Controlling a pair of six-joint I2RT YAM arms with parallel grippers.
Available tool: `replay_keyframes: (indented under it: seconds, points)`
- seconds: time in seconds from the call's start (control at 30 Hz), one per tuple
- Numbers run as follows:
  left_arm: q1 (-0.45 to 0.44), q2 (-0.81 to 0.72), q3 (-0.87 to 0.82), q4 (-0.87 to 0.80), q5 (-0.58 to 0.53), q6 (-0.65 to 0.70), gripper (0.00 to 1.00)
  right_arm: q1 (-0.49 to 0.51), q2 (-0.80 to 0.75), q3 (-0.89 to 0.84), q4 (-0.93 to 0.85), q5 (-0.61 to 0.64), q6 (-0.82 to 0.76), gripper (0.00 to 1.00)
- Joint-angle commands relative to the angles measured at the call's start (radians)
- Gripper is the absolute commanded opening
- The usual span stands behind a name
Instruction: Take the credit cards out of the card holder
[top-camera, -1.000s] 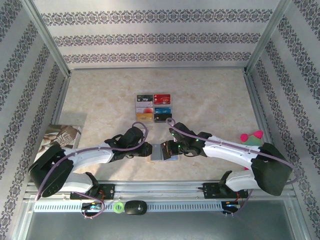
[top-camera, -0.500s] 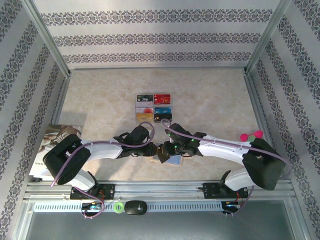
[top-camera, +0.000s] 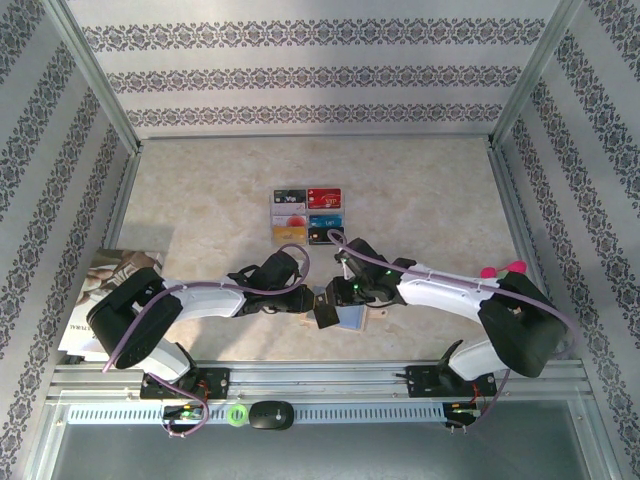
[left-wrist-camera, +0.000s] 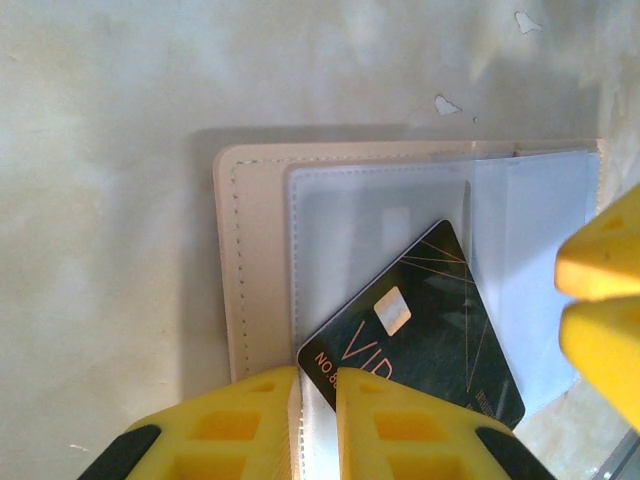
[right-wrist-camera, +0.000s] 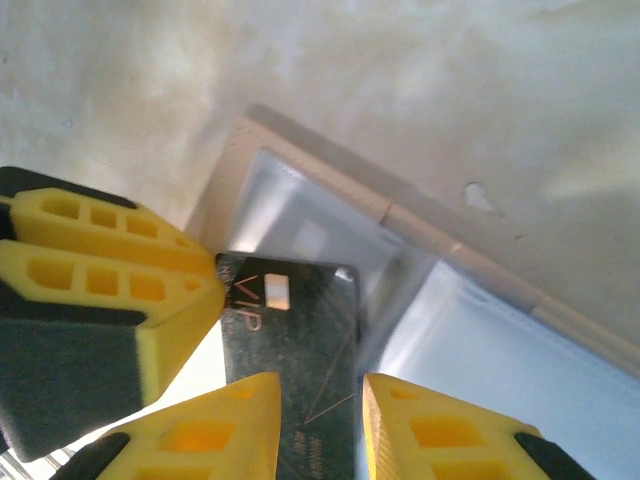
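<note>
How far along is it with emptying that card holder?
Six cards lie out on the table. A black card sticks halfway out of the holder, which the left gripper is closing on; the right gripper has its jaws astride it. Left: pulling it free.

My left arm (top-camera: 200, 298) and right arm (top-camera: 450, 292) reach inward to the card holder (left-wrist-camera: 255, 260). My left gripper (left-wrist-camera: 318, 385) is closing on its left edge, jaws nearly together. My right gripper (right-wrist-camera: 322, 390) hovers over it, jaws slightly apart.

Beige table (top-camera: 420, 190) carries card holder (top-camera: 352, 320), cards (top-camera: 307, 215) (a grid), booklet (top-camera: 125, 268).
</note>
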Motion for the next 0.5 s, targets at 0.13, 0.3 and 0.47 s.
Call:
replay_keyframes:
  seconds: [0.13, 0.3, 0.47]
  points:
    - [0.007, 0.019, 0.008, -0.028, 0.006, 0.012, 0.18, -0.030, 0.048, -0.021, -0.010, -0.136, -0.078, 0.29]
    - [0.004, 0.035, 0.014, -0.060, -0.008, 0.011, 0.15, -0.023, 0.076, -0.029, 0.000, -0.144, -0.068, 0.30]
    - [-0.011, 0.053, 0.023, -0.089, -0.016, 0.016, 0.14, -0.023, 0.108, -0.054, 0.079, -0.204, -0.048, 0.30]
